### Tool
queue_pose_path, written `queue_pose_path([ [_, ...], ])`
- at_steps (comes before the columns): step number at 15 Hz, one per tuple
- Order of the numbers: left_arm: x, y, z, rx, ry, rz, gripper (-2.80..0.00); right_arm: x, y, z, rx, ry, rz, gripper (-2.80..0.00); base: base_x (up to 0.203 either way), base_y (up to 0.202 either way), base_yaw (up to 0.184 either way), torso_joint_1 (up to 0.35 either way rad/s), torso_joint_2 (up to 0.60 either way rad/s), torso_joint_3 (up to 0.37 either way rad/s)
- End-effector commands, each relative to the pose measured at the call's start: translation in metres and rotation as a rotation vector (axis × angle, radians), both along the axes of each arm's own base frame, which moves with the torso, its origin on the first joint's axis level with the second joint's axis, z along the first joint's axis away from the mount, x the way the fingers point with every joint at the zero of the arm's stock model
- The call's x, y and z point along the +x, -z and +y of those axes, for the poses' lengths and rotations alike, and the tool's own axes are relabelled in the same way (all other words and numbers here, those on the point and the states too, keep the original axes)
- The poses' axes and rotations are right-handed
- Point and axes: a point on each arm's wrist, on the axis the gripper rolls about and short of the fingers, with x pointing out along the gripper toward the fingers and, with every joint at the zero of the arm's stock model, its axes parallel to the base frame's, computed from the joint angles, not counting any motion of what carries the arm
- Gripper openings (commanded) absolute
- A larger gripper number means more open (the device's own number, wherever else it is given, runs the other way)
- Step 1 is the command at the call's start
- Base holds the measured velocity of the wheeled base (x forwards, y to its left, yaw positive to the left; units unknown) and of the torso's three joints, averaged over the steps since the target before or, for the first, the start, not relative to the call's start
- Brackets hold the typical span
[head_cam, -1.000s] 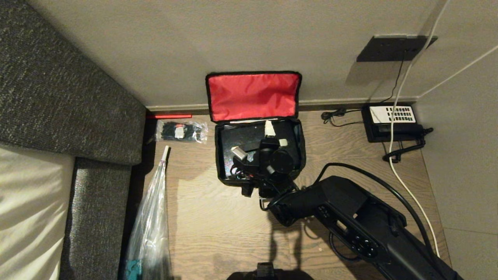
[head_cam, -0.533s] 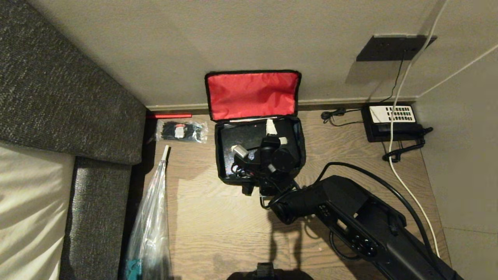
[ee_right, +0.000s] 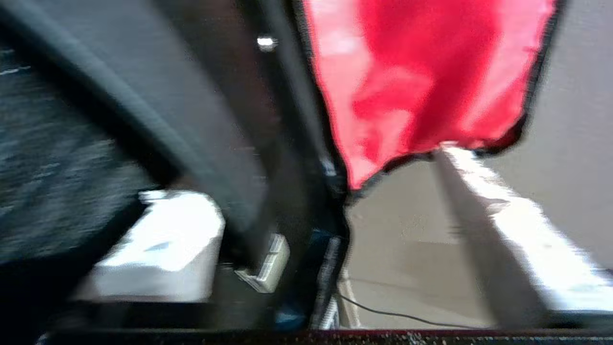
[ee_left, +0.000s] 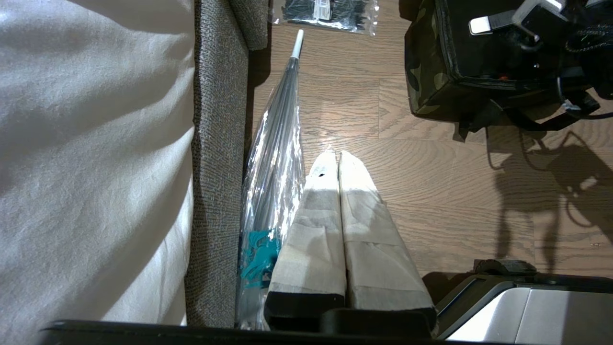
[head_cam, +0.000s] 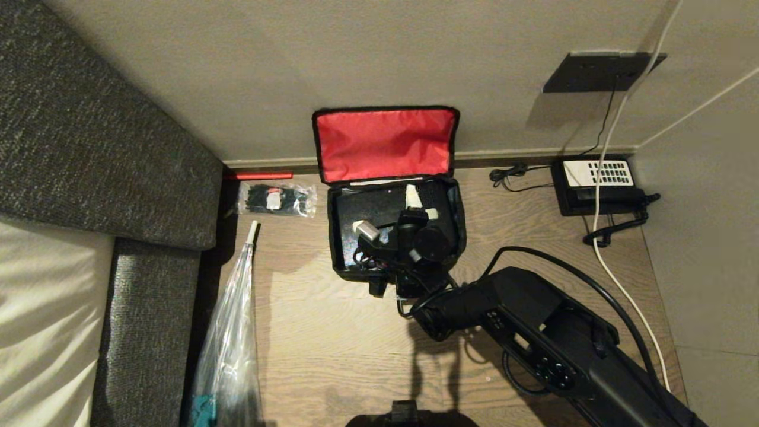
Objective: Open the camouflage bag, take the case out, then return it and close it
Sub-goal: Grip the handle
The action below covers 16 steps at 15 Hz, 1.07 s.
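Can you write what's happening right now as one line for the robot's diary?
camouflage bag: lid open | case: inside | right gripper: open, over case | left gripper: shut, parked

The right gripper [head_cam: 388, 216] over the open camouflage bag [head_cam: 396, 228] has hardly moved, and its two pale fingers [head_cam: 366, 230] stand a little nearer each other than a second ago, above the black case [head_cam: 362, 209].

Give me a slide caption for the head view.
Right gripper reaches into open camouflage bag, over black case.
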Motion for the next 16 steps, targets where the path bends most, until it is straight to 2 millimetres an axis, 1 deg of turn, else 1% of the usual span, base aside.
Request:
queue_pose_path([
  [1, 0.0, 0.001, 0.0, 0.0, 0.0, 0.004, -2.8, -0.001, -0.002, 0.0, 0.005, 0.004, -0.011, -2.8, 0.0, 0.0, 0.0, 0.0, 0.0, 0.0],
  [4, 0.0, 0.001, 0.0, -0.001, 0.0, 0.005, -2.8, -0.002, -0.006, 0.001, 0.021, -0.003, -0.014, -2.8, 0.0, 0.0, 0.0, 0.0, 0.0, 0.0],
  [13, 0.0, 0.001, 0.0, 0.0, -0.001, 0.005, -2.8, -0.003, -0.007, 0.0, 0.043, -0.007, -0.017, -2.8, 0.0, 0.0, 0.0, 0.0, 0.0, 0.0],
  [16, 0.0, 0.001, 0.0, 0.0, -0.001, 0.005, -2.8, -0.007, -0.015, 0.001, 0.053, -0.01, -0.021, -2.8, 0.0, 0.0, 0.0, 0.0, 0.0, 0.0],
])
